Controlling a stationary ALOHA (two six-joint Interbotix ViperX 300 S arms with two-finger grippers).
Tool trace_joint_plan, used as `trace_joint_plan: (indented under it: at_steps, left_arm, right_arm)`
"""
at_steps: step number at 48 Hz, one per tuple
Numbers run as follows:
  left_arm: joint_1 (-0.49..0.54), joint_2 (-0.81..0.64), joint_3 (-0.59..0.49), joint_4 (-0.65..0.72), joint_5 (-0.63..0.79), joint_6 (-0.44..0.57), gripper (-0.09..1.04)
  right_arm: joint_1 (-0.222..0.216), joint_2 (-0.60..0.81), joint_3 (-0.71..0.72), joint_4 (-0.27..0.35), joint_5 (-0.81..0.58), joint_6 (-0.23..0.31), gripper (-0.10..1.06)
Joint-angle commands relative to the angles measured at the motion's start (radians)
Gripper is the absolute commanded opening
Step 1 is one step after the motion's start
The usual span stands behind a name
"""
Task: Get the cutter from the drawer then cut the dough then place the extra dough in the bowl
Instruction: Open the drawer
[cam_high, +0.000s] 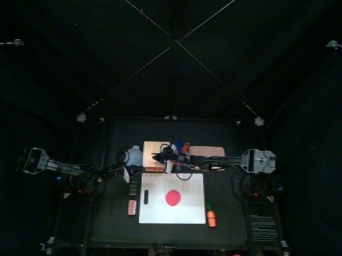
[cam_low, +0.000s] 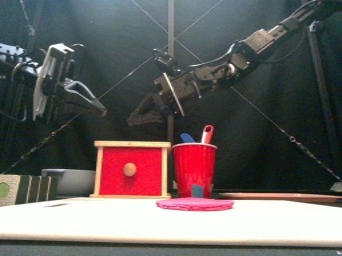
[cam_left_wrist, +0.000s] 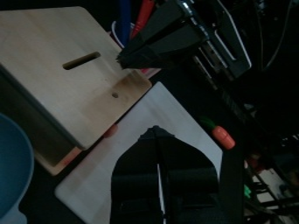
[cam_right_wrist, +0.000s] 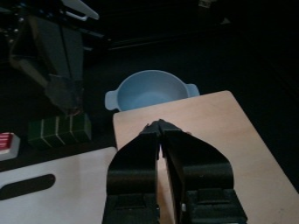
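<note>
My right pincer (cam_right_wrist: 159, 129) has its two black jaws pressed together, holding nothing. It hangs in the air above the flat top of the pale wooden box (cam_right_wrist: 233, 149), apart from it. From the table's front edge, the box's red drawer front (cam_low: 131, 170) with its small round knob sits flush in the frame, below and a little left of my right jaw tips. No cutter shows in any view.

The flat red dough disc (cam_high: 171, 196) lies on the white cutting board (cam_high: 194, 182) in front of the box, nearer the table's front than either pincer. The red cup (cam_low: 194, 165), holding a blue toy knife (cam_low: 187, 138) and a red toy knife (cam_low: 206, 133), stands just beside the box on its right.

The blue-grey bowl with two small handles (cam_right_wrist: 152, 90) sits to the box's left, past my right jaw tips, with the dark green sushi roll (cam_right_wrist: 59, 129) near it.

My left pincer (cam_left_wrist: 153, 133) is raised to the left of the box; its jaws look closed and empty, pointing over the board's corner.
</note>
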Motion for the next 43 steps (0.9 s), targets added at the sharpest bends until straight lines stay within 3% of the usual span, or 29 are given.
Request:
trace_joint_plan:
  at_steps: [1,13,25,43]
  left_arm:
    - [-0.006,0.023,-0.031,0.000,-0.029,-0.002,0.04]
    - [-0.014,0.071,-0.049,0.009,-0.032,0.002,0.12]
    - [-0.018,0.100,-0.061,-0.008,-0.034,-0.015,0.28]
    - [-0.028,0.239,-0.087,-0.080,-0.021,-0.295,0.60]
  right_arm:
    - [-0.021,-0.015,-0.032,-0.008,0.026,0.002,0.04]
    - [-0.021,0.006,-0.015,-0.008,0.129,0.003,0.04]
    - [-0.017,0.025,-0.014,-0.008,0.187,0.002,0.04]
    - [-0.017,0.023,-0.012,-0.014,0.238,-0.002,0.04]
